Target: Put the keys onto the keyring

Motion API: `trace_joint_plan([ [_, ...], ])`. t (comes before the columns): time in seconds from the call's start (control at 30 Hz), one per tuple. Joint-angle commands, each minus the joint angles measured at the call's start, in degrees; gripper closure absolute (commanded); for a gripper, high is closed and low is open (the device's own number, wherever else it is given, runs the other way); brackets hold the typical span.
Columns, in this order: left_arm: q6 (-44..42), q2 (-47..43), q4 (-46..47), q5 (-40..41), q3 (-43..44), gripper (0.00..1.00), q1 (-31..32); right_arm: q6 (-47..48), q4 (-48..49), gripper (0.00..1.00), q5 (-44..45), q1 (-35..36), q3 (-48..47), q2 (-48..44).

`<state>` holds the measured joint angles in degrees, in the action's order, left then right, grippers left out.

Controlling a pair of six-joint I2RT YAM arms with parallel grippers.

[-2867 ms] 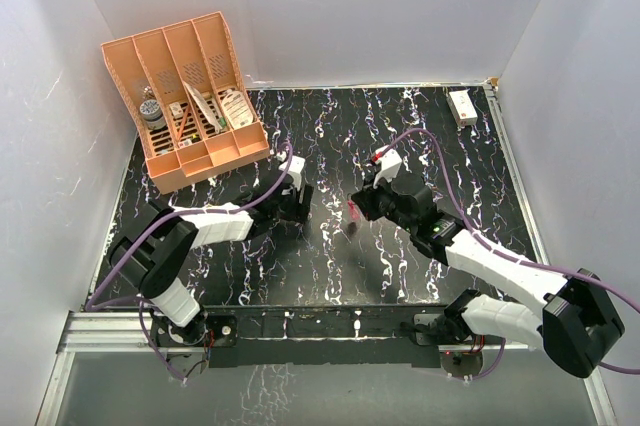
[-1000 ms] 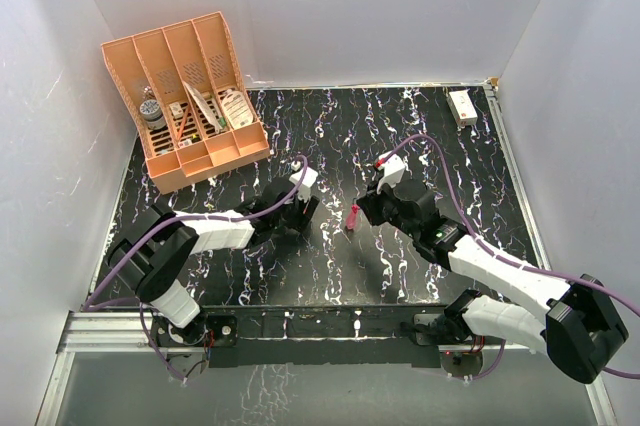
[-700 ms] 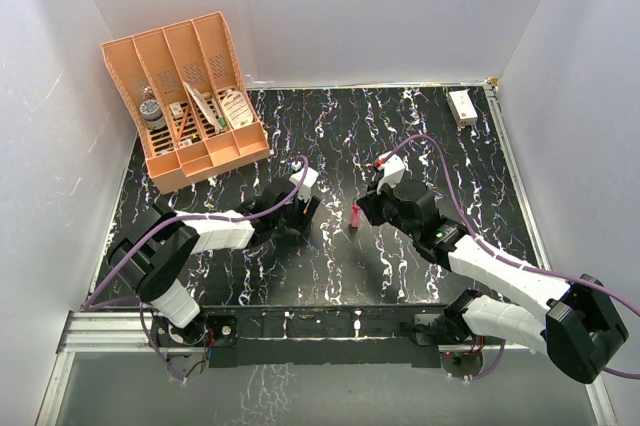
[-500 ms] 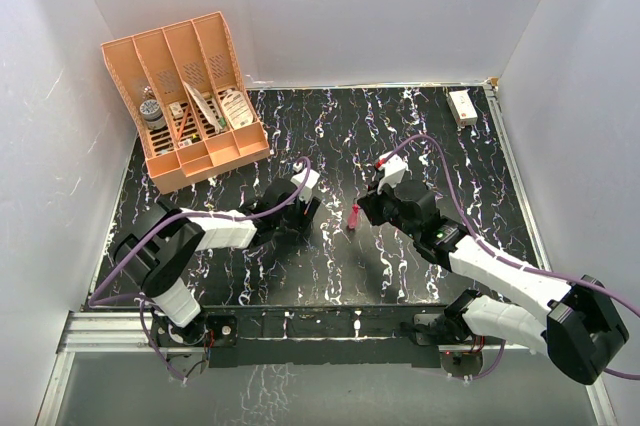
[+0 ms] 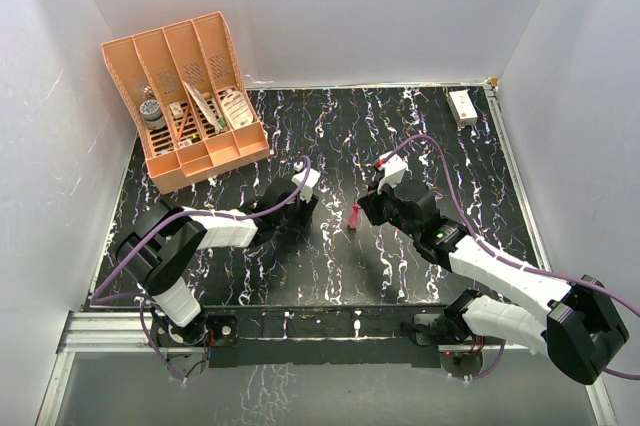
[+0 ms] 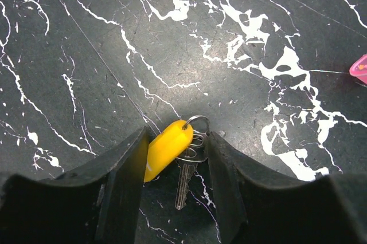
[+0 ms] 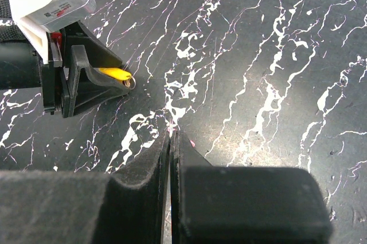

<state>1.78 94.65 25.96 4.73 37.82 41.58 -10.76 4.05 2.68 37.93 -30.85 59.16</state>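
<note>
- The left gripper (image 6: 179,141) has slid toward the right edge of the table (image 5: 400,116) and a little toward its near edge; its wrist has come along.
- Its jaws have narrowed in the last second. They now stand one on each side of the keys (image 6: 184,170), the left finger (image 6: 129,164) against the yellow tag (image 6: 168,146). Whether they grip cannot be told.
- The right gripper (image 5: 358,214), clamped on the keyring (image 5: 354,216), has shifted slightly toward the near edge, and the keyring has moved with it.
</note>
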Motion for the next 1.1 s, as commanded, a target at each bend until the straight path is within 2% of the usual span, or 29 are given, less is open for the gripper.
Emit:
trace_joint_plan([
  [0.0,0.4,-1.5,-3.5,-1.3,0.0,0.58,-0.7,0.5,2.9,1.00,0.9,0.2,0.1,-1.1],
  [0.3,0.3,-3.3,-6.0,-0.8,1.6,0.75,-1.1,0.4,3.1,1.00,0.8,0.2,0.1,-1.1],
  [0.47,0.5,-4.7,-6.7,-0.3,2.1,0.81,-1.1,0.4,2.9,1.00,0.9,0.2,0.4,-1.3],
  [0.63,0.7,-6.2,-6.3,0.0,2.1,1.00,-1.2,0.6,3.5,1.00,0.1,0.2,0.4,-1.6],
  [1.07,0.7,-7.1,-4.7,-1.3,2.4,1.00,-1.2,0.7,3.6,1.00,-1.2,0.2,0.0,-1.7],
])
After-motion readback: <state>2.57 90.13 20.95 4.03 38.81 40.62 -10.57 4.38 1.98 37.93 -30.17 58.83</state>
